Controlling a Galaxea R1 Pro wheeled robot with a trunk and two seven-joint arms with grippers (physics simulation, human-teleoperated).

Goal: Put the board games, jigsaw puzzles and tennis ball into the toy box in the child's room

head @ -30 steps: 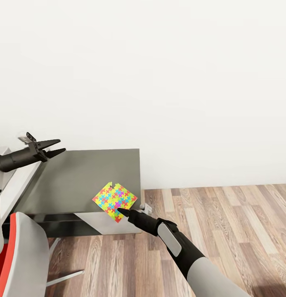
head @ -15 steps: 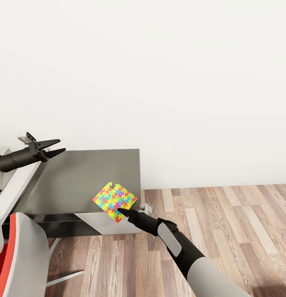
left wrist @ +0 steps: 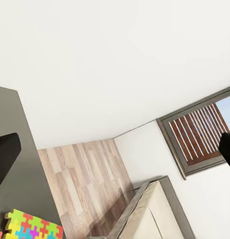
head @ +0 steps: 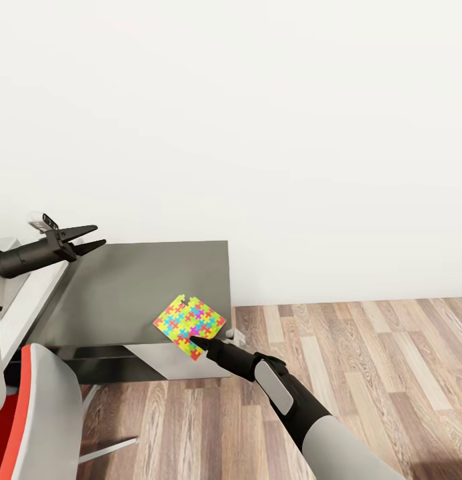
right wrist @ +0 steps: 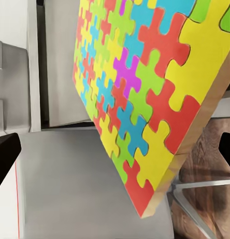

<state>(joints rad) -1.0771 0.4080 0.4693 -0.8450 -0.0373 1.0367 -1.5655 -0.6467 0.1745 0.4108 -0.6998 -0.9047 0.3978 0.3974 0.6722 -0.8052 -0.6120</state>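
Head view: a thin, flat, multicolour jigsaw puzzle sheet lay at the near right corner of the dark grey surface, overhanging its front edge. The right jaws were wide open near the sheet's near corner, not touching it. The left jaws hung released above the surface's far left edge. A red-and-grey chair stood on the wood-plank floor.

Left wrist view: the puzzle sheet lay on the dark surface, with a slatted window beyond.

Right wrist view: the puzzle sheet appeared close up and tilted, its wooden edge visible.
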